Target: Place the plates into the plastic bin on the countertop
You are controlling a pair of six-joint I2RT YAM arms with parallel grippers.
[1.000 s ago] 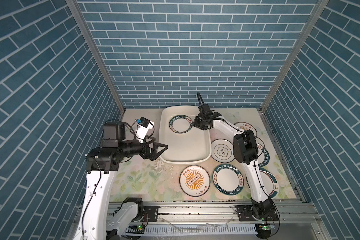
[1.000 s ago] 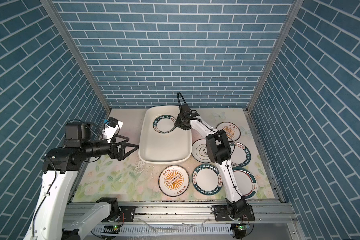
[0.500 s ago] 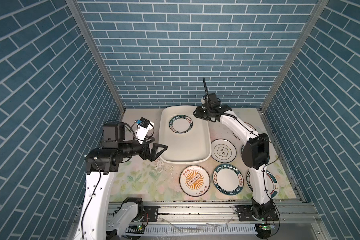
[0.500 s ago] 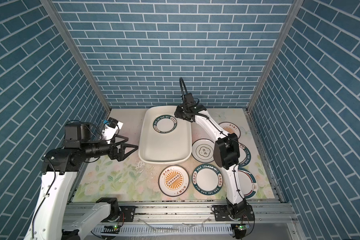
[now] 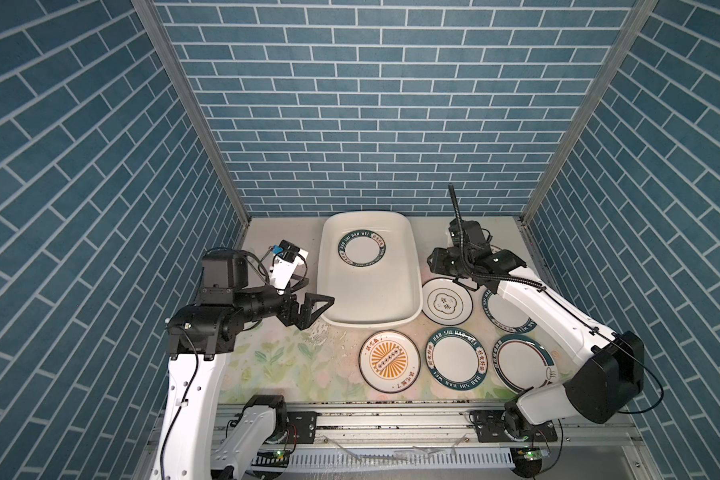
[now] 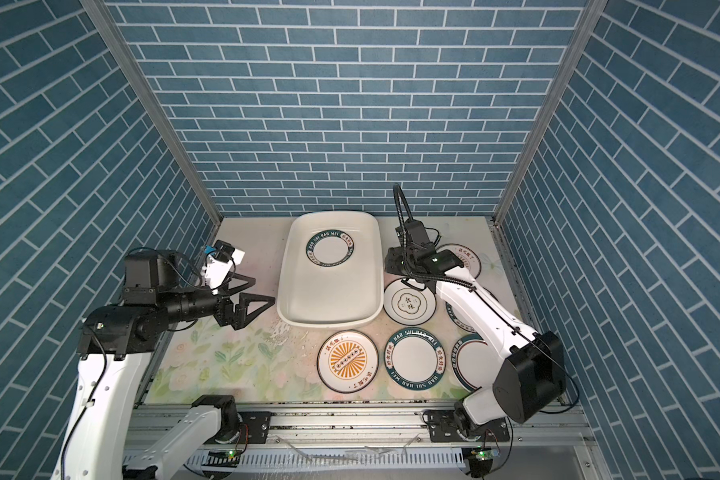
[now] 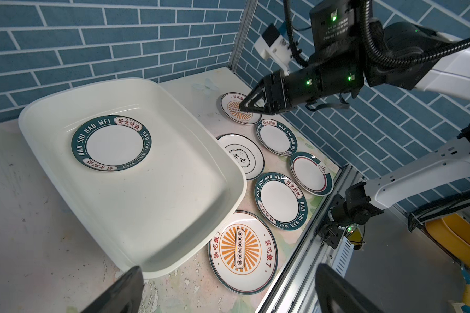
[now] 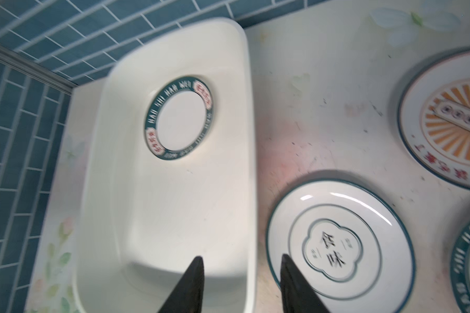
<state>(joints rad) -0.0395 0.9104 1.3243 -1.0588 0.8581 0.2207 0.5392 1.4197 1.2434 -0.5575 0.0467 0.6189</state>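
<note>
One teal-rimmed plate [image 5: 361, 253] lies in the plastic bin [image 5: 366, 303]; six plates sit on the desk [image 5: 283, 365] beside it, so the step in hand looks like fetching the next. Empty right fingers [image 8: 190, 284] are part-open above the gap between the bin rim and the cloud-emblem plate [image 8: 337, 244]. Likely next: carry on right, over the plates at the back right. Idle left fingers [image 7: 120, 292] are spread wide, holding nothing, near the bin's corner.

Stereo pair overhead, one camera on each wrist.
Both top views look steeply down from high above the rail [image 5: 391, 430] at 6 o'clock, taking in the whole countertop [image 5: 275, 365]. The left wrist camera [image 5: 285, 266], at 9 o'clock of the plastic bin [image 5: 368, 299], looks closely across it toward 3 o'clock. The right wrist camera [image 7: 272, 44], at its 3 o'clock, looks down from near. All four share the bin and the cloud-emblem plate [image 5: 447, 304].
</note>
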